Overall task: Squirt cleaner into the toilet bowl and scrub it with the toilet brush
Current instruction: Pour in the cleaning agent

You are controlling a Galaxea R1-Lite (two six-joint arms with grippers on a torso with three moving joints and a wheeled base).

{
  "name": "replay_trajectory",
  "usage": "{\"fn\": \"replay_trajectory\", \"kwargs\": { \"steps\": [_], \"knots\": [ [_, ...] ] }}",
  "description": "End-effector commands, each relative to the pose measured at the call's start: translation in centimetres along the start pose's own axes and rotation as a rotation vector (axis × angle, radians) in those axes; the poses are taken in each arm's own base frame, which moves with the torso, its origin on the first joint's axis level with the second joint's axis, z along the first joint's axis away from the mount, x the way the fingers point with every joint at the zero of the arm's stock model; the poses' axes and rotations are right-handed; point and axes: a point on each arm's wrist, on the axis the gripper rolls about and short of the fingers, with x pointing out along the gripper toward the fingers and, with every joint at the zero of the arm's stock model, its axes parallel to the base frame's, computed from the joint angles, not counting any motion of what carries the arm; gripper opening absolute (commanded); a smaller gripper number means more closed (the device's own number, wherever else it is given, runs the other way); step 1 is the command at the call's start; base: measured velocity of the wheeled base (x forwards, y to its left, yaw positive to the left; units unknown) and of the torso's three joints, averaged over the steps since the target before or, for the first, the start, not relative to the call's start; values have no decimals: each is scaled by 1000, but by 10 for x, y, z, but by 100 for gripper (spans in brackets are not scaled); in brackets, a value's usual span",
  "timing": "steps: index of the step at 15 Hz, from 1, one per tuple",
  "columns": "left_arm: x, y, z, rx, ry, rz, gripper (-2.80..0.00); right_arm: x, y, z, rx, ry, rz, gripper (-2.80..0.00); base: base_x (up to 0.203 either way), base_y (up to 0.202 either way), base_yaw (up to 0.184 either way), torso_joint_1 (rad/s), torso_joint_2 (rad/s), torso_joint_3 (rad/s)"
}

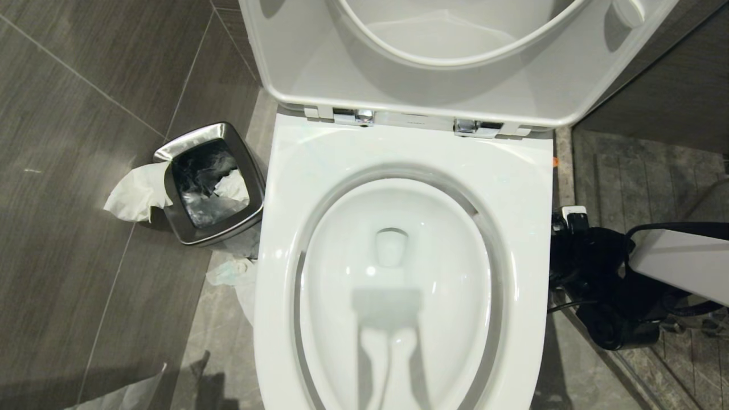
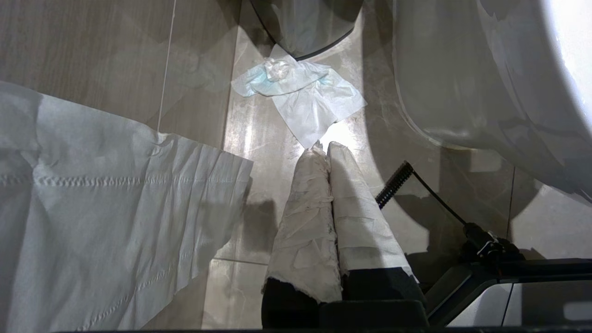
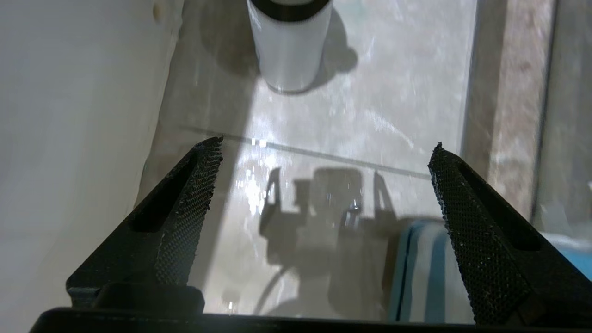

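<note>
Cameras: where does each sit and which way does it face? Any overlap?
Head: high, looking down into the toilet bowl; right arm at the right edge.
Left wrist: low, facing the floor; shut left gripper.
Right wrist: low beside the toilet; open right gripper.
Shared: head and left wrist both show the crumpled tissue.

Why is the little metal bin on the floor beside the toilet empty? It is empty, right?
Not quite. The metal bin does sit on the floor beside the toilet, but it is not empty. The head view shows crumpled white paper inside its dark liner, and another white tissue hanging over its rim.
</note>
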Motion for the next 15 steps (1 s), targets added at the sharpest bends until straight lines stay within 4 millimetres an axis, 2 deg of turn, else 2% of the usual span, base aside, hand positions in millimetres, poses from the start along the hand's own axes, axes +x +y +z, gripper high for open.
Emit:
{"fn": "replay_trajectory", "kwargs": {
  "steps": [1,5,15],
  "knots": [
    [0,0,0,0,2,0,-280,9,1,-2,-2,-29,3,0,0,0,0,0,0,0],
    [0,0,0,0,1,0,-280,21,4,3,-18,-82,129,0,0,0,0,-1,-9,1],
    [0,0,0,0,2,0,-280,57,-4,-3,-94,-190,96,0,0,0,0,0,0,0]
  ]
}}
